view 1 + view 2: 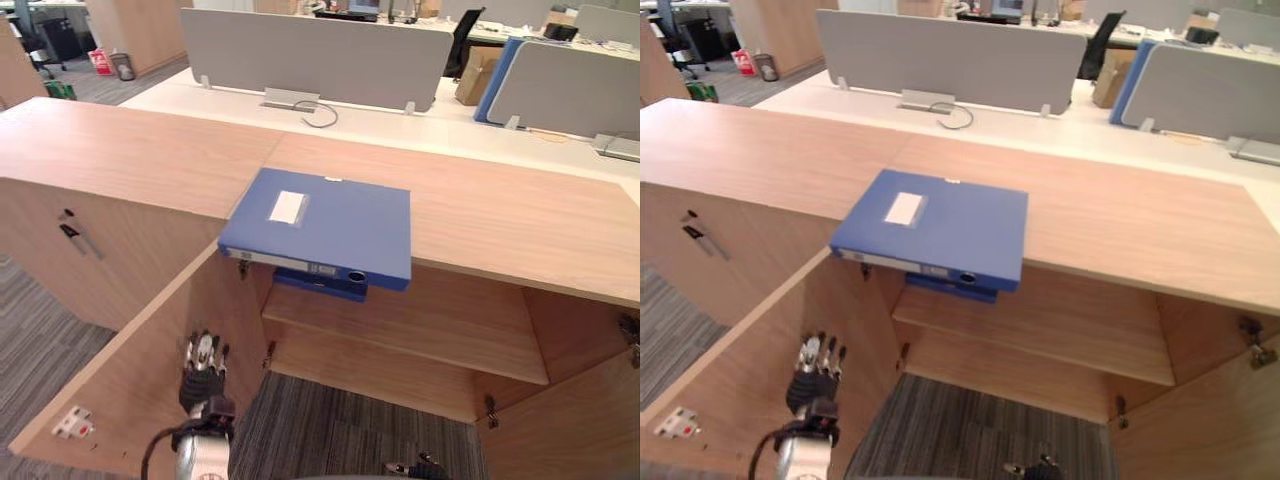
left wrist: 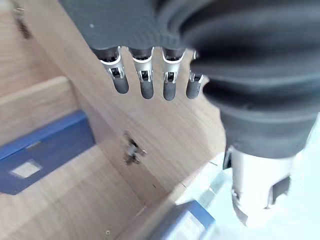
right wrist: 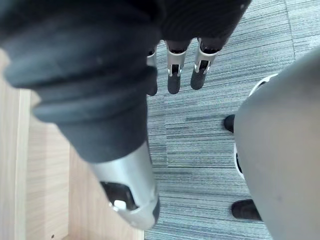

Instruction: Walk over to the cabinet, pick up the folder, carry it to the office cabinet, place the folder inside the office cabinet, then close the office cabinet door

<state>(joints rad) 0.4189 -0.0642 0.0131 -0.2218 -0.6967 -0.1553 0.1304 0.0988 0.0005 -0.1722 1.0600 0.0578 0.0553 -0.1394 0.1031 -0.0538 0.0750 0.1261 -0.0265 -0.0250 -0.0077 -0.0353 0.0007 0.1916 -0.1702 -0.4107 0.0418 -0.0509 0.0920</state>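
A blue folder (image 1: 330, 225) with a white label lies flat on the wooden cabinet top (image 1: 520, 215), its spine edge overhanging the open compartment. A second, darker blue item (image 1: 320, 283) sits just under it on the upper shelf (image 1: 430, 325). My left hand (image 1: 203, 365) is low, beside the inner face of the open left door (image 1: 120, 380), well below the folder, its fingers (image 2: 145, 82) straight and holding nothing. In the right wrist view my right hand (image 3: 175, 30) hangs over the grey carpet, with its fingers (image 3: 172, 75) straight and nothing in them.
The cabinet's right door (image 1: 580, 430) also stands open. A closed cabinet (image 1: 60, 250) with a key in its lock adjoins on the left. Behind the cabinet top are white desks with grey dividers (image 1: 310, 55). Grey carpet (image 1: 340, 430) lies before the opening.
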